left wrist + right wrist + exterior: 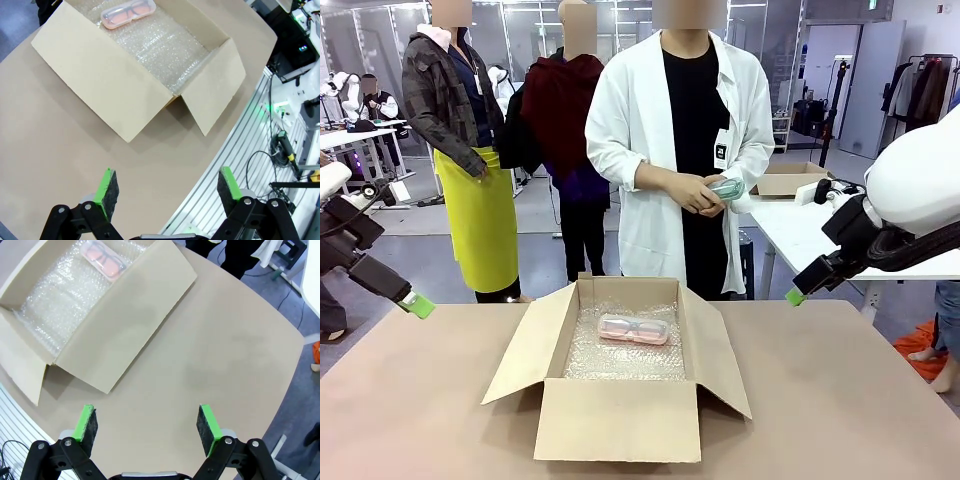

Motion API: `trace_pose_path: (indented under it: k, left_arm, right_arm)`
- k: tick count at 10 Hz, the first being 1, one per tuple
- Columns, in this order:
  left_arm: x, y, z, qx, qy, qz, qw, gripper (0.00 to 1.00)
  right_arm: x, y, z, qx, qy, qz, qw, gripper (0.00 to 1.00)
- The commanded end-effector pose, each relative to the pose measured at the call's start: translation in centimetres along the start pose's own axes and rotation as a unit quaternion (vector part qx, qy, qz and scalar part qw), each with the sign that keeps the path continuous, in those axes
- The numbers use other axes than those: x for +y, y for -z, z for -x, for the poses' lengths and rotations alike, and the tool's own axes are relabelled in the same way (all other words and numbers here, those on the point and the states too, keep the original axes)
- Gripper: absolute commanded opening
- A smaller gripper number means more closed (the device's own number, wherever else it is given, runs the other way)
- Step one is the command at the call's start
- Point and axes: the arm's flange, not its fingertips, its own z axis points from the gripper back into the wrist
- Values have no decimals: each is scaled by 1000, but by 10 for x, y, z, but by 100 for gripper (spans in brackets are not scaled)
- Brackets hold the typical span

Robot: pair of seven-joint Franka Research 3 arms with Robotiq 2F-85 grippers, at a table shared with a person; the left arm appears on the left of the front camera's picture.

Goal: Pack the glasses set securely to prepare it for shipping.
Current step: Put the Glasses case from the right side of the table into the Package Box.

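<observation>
The pale pink glasses case (633,328) lies on bubble wrap at the far end of the open cardboard box (620,420) in the middle of the table; the left wrist view has the pink case (127,12) at its top, and the right wrist view has the pink case (104,258) at its top too. Behind the box a person in a white coat holds the mint green case (725,187) in both hands at waist height. My left gripper (418,304) hovers open above the table's left edge, my right gripper (795,295) open above the right. Both wrist views show wide, empty jaws: left gripper (167,187), right gripper (147,424).
The box's flaps (525,345) spread outward on all sides over the brown tabletop (840,400). Bubble wrap (625,355) lines the box floor. A white table (800,235) with another carton stands behind on the right. Two more people stand at the back left.
</observation>
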Motion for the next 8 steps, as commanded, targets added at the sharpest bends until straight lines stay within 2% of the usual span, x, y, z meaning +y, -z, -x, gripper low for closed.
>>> trace_pose_path:
  k: [1, 8]
  left_arm:
    - [1, -2, 1, -7, 9, 14, 1000, 100]
    - [1, -2, 1, -7, 9, 14, 1000, 100]
  right_arm:
    - [1, -1, -3, 5, 8, 0, 1000, 100]
    - [1, -1, -3, 5, 8, 0, 1000, 100]
